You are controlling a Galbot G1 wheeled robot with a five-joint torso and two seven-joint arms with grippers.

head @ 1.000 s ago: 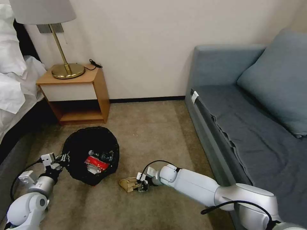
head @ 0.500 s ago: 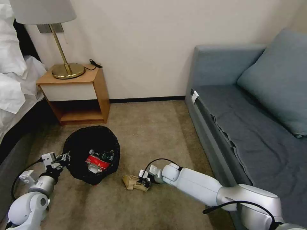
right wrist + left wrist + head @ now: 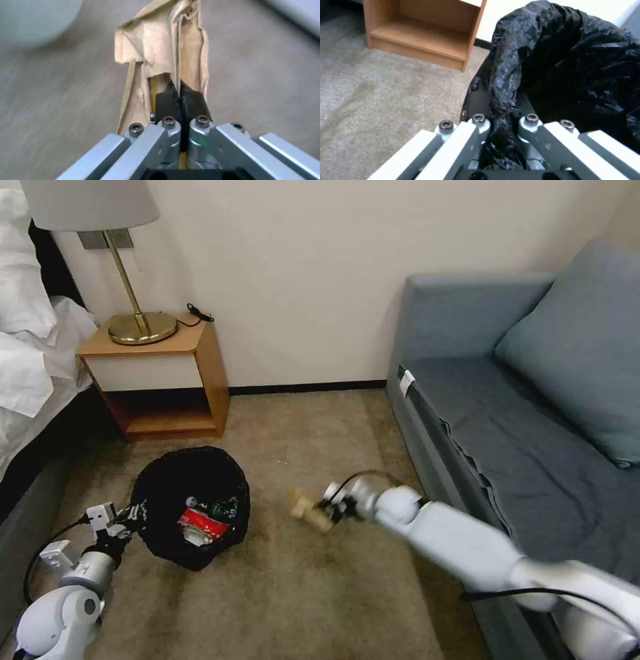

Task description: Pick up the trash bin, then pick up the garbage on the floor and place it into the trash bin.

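Judging by how things lie, most of the task is done. Nearest the robot, the left gripper (image 3: 127, 515) is seen at the left rim of the trash bin (image 3: 190, 505), its fingers (image 3: 480, 120) closed on the black liner folded over that rim; whether the bin is lifted clear of the carpet (image 3: 293, 607) cannot be told. Inside the bin lie a red-and-white crumpled wrapper (image 3: 201, 521) and a small clear bottle (image 3: 213, 506) — the gold-black wrapper cannot be made out. Further out, the right gripper (image 3: 327, 510) is held above the floor, to the right of the bin and apart from it, with its fingers (image 3: 191, 105) shut tight on the crumpled brown paper bag (image 3: 308, 509), which hangs free. What is left, it seems, is for this bag to be carried over the rim and let go.

Between bag and bin the carpet is bare, so open room is judged ample. The sofa (image 3: 467, 400) edge bounds the right arm closely, the bed (image 3: 27, 360) lies to the left, and beyond the bin stand the nightstand (image 3: 160, 380) — with its lamp (image 3: 120, 267) — and the wall.
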